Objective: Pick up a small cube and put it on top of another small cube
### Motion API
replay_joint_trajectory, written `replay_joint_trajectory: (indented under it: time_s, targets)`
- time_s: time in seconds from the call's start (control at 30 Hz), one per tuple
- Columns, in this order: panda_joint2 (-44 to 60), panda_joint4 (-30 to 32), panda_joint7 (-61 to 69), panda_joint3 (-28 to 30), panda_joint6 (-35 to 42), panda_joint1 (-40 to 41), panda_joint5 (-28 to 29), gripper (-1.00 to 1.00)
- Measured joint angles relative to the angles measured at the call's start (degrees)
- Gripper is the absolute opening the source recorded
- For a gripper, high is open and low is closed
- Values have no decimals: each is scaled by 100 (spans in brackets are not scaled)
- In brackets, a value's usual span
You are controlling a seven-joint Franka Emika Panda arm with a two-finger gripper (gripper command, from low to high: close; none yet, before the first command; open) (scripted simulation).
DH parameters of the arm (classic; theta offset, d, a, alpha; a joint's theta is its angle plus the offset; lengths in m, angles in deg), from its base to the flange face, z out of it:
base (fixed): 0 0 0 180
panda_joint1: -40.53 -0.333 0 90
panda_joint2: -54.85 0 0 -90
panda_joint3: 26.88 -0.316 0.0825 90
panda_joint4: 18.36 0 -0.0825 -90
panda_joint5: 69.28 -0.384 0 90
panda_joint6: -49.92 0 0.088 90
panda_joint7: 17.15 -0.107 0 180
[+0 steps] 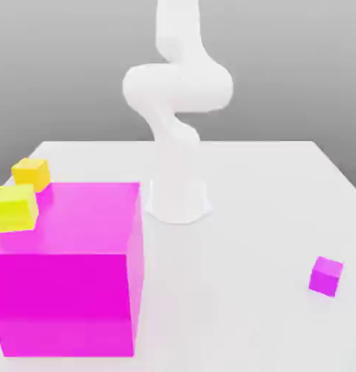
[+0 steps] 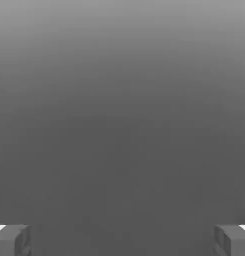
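Nearest us sits the large magenta block (image 1: 65, 290), two small yellow cubes (image 1: 15, 208) (image 1: 32, 174) at its far corner. A small magenta cube (image 1: 326, 276) rests alone on the surface (image 1: 246, 290). Our end effector (image 2: 122, 240) is released, empty; we judge the approach hasn't begun, and next we must descend over one cube.

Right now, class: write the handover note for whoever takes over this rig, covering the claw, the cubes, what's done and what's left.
Claw: open, holding nothing; its fingertips stand wide apart in the hand view.
Cubes: the yellow cube and orange cube are at the big magenta block, on the exterior view's left. The small magenta cube sits alone on the table, on that view's right.
Done: nothing stacked.
Left: pick up one small cube and set it on another.
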Motion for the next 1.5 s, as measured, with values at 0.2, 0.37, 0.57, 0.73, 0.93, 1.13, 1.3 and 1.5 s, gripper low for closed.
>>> replay_joint_trajectory:
  time_s: [0.2, 0.37, 0.57, 0.73, 0.93, 1.13, 1.3, 1.5]
  targets:
    - [1280, -258, 399, -186, -230, -381, -36, 0]
    - [2316, -466, 690, -395, -420, -650, -19, 0]
    - [3564, -718, 964, -694, -641, -983, 106, 0]
    - [4612, -928, 1119, -851, -823, -1337, 321, 0]
    - [5882, -1184, 1246, -1029, -1032, -1680, 670, 0]
    - [7152, -1451, 1276, -1054, -1382, -2075, 1058, 0]
    - [7699, -1577, 1190, -925, -1773, -2192, 1199, -100]
    - [7558, -1544, 1227, -959, -1660, -2171, 1150, -100]
